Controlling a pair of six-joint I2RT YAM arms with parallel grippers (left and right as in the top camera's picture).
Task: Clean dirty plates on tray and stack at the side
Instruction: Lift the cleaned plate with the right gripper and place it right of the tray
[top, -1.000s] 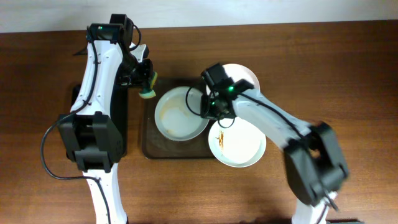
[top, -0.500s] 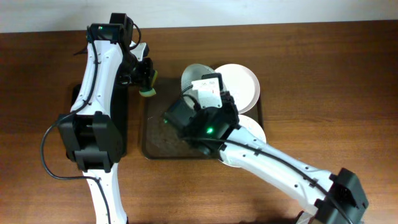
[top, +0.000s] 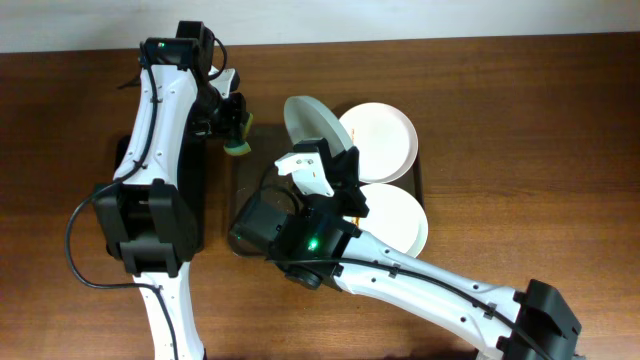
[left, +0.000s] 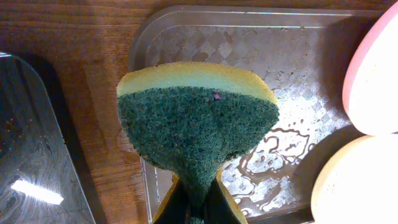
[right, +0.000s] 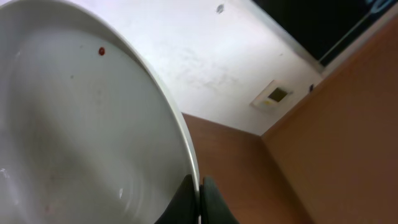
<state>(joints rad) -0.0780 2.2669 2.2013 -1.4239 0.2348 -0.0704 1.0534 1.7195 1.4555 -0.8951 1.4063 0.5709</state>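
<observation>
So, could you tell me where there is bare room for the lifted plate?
The table right of the tray is bare wood. The tray's left half is bare too; its right half is crowded: back plate, front plate.

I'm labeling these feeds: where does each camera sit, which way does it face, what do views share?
Overhead: fixed above the table, looking down at the tray; left arm, right arm show.
Left wrist: on that arm, facing down; left gripper pinches a sponge over the tray's edge.
Right wrist: on that arm, tilted up toward a wall; the right gripper clamps a lifted plate.
Shared: overhead and left wrist, sponge and tray; overhead and right wrist, lifted plate.
</observation>
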